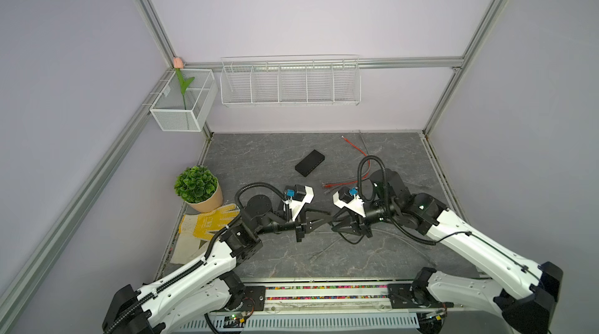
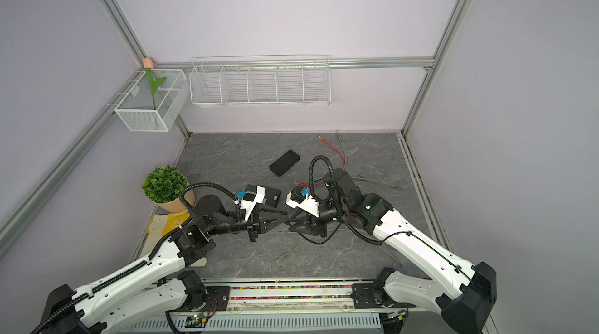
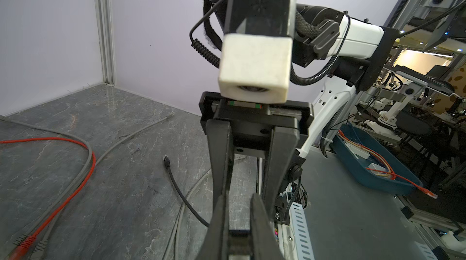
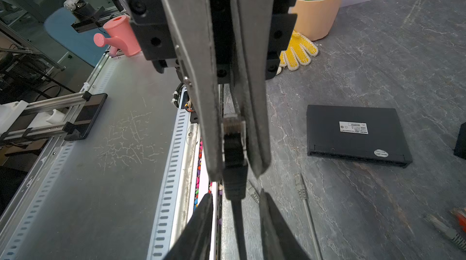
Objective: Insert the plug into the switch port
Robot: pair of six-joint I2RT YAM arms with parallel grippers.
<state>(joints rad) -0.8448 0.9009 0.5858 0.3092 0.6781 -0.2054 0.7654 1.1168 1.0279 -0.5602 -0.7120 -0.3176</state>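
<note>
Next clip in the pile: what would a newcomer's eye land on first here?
The two pincers meet tip to tip at mid-table. The left pincer is shut on the plug of a black cable, while the right pincer stands open either side of that cable. Behind them, toward the back wall, the black switch lies on the grey table, with a red cable trailing to its right.

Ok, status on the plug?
Left claw shut on clear plug of black cable. Right claw open astride the cable. Black flat switch box lies apart. Loose grey cables nearby.
</note>
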